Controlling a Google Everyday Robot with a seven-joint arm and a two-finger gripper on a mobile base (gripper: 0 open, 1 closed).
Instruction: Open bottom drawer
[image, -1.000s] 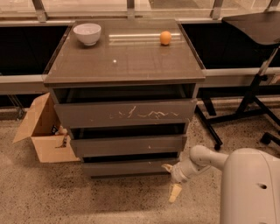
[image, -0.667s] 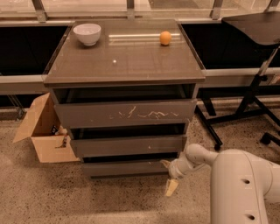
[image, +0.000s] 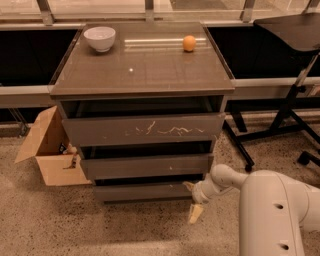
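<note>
- Leftward is where the gripper (image: 192, 200) has gone since the earlier frame. It now sits at the right end of the bottom drawer (image: 142, 192), and the white arm (image: 275, 215) has swung in behind it and fills more of the lower right corner.
- On the floor at the far left, the open cardboard box (image: 47, 157) stands beside the cabinet (image: 142, 75). It has not shifted and is well apart from the gripper.
- On the cabinet top, the white bowl (image: 99, 38) at the back left and the orange (image: 188, 43) at the back right lie as they did, so nothing has jolted the cabinet.
- The bottom drawer is the lowest of the three fronts, under the middle drawer (image: 145, 166). It looks fully pushed in, with its front where it was a second ago.
- The pincer is spread and grasps nothing. One tan fingertip (image: 188, 186) is at the drawer front's upper right corner, and whether it touches the front I cannot tell. The other fingertip (image: 195, 214) hangs lower, toward the floor.
- My judgement is that the approach is nearly complete and the pull has not begun. With no handle, the upper finger likely has to hook behind the front's top edge in the dark gap before drawing back.
- At the far right, the black chair base (image: 295, 125) stands clear of the arm.
</note>
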